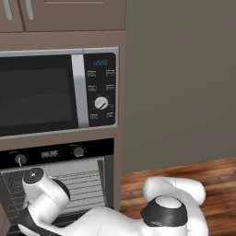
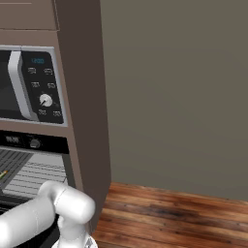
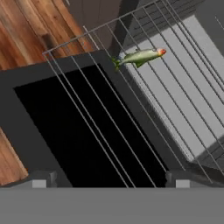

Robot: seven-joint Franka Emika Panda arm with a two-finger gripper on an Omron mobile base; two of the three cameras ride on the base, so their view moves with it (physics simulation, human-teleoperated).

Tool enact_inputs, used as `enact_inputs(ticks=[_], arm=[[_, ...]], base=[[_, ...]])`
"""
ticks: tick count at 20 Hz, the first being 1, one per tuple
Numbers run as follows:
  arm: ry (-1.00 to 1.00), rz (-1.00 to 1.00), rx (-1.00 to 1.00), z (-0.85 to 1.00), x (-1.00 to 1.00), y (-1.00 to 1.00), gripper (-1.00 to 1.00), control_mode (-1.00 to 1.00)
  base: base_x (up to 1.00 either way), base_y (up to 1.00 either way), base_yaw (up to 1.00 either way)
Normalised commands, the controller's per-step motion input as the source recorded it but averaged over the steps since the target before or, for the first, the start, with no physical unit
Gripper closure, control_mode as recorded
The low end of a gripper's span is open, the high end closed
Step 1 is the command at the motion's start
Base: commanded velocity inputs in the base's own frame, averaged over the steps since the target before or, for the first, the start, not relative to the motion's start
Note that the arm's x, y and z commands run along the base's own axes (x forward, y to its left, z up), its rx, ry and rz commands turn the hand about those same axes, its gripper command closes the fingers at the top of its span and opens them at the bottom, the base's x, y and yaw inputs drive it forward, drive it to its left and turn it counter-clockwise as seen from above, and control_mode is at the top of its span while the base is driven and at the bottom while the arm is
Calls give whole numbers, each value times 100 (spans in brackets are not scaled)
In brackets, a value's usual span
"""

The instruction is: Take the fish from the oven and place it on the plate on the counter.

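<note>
Oven (image 1: 60, 184) access is judged the step in hand: its door (image 3: 65, 131) is seen dropped open under the hand, with a wire rack (image 3: 131, 109) drawn out over it. The gripper (image 3: 109, 181) is held wide and empty. The fish (image 3: 140, 56) is seen lying on the rack at about one o'clock, well apart from the fingertips (image 3: 39, 179). Next, a descent toward it is called for.

The slender yellowish-green fish (image 3: 140, 56) (pale along its belly) lies flat on a pulled-out wire rack (image 3: 131, 109) of the oven (image 1: 60, 184), whose black glass door (image 3: 78, 131) hangs open below it.
</note>
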Motion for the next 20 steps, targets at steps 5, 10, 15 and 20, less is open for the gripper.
enact_inputs(ticks=[5, 10, 15, 20], arm=[[0, -48, 9, -17, 65, 0, -100, -100], [0, -44, 19, 0, 6, 0, -100, -100], [0, -17, 14, -16, 0, 0, -100, -100], [-11, 0, 11, -61, 32, 0, -100, -100]], base=[[0, 0, 0], [0, 0, 0], [0, 0, 0], [0, 0, 0]])
